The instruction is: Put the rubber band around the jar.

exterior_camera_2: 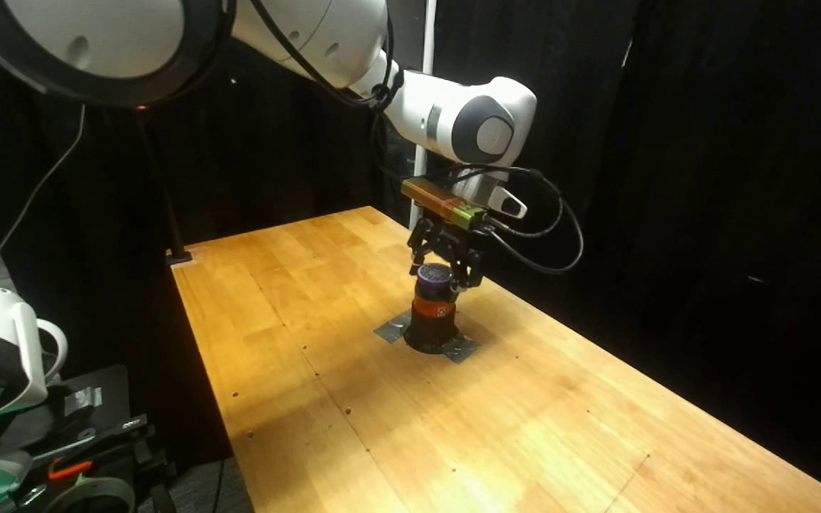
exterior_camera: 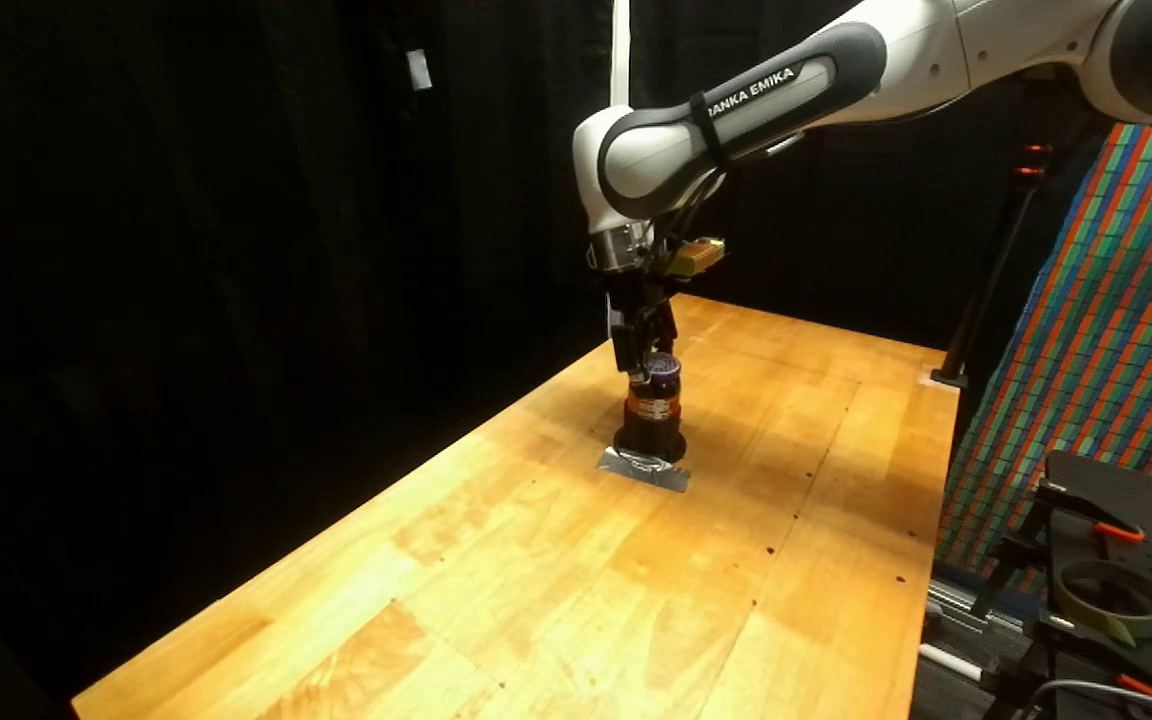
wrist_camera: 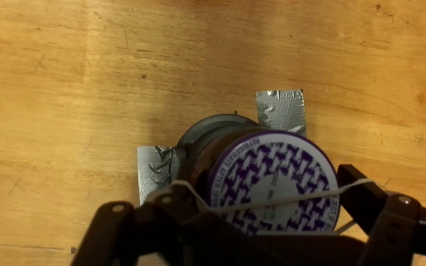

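1. Hand [wrist_camera: 265,188] hangs at the jar's [exterior_camera_2: 433,306] top, fingers [wrist_camera: 364,201] spread apart, rubber band [wrist_camera: 294,198] stretched between them.
2. Jar stands upright on a dark base [exterior_camera_2: 428,336], grey tape [wrist_camera: 281,109] on worktop [exterior_camera: 536,580]; band crosses over its top, contact unclear.
3. Step, likely: aligning band; not around yet.
4. Next probably needs centring, lowering both strands past the top, releasing.

exterior views: oblique, downward, sharing table [exterior_camera: 596,560] | wrist view: down, close above jar [wrist_camera: 272,175]

Jar [exterior_camera_2: 432,308] stands upright in an exterior view, tape [exterior_camera_2: 462,350] at its foot; gripper [exterior_camera_2: 440,275] at its top, jaws apart.
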{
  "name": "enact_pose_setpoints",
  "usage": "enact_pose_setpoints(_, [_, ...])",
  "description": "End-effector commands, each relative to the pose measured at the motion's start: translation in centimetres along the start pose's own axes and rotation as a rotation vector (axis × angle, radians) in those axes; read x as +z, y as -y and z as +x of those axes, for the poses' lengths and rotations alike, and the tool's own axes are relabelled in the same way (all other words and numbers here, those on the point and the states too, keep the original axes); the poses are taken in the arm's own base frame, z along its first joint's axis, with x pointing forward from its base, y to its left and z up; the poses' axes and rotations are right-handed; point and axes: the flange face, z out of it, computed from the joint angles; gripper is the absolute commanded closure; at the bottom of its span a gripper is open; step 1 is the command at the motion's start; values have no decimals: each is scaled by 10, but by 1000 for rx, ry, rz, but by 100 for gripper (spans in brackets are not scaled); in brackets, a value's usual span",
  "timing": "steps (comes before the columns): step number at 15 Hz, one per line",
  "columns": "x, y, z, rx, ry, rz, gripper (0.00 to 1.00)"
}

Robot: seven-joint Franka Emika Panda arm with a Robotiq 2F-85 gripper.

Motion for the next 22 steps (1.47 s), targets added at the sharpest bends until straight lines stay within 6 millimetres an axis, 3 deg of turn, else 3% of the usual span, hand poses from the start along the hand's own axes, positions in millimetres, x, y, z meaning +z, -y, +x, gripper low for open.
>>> enact_pose_setpoints(1, [-2,2,-25,50,-20,-30,0])
enact_pose_setpoints(7, [1,-1,-59,107,-91,-35,0])
enact_pose_setpoints(13, [18,-1,-92,110,-196,-59,0])
enact_pose_setpoints(15, [21,-1,-101,99,-259,-73,27])
enact_pose_setpoints(22, [26,1,-127,74,-436,-111,79])
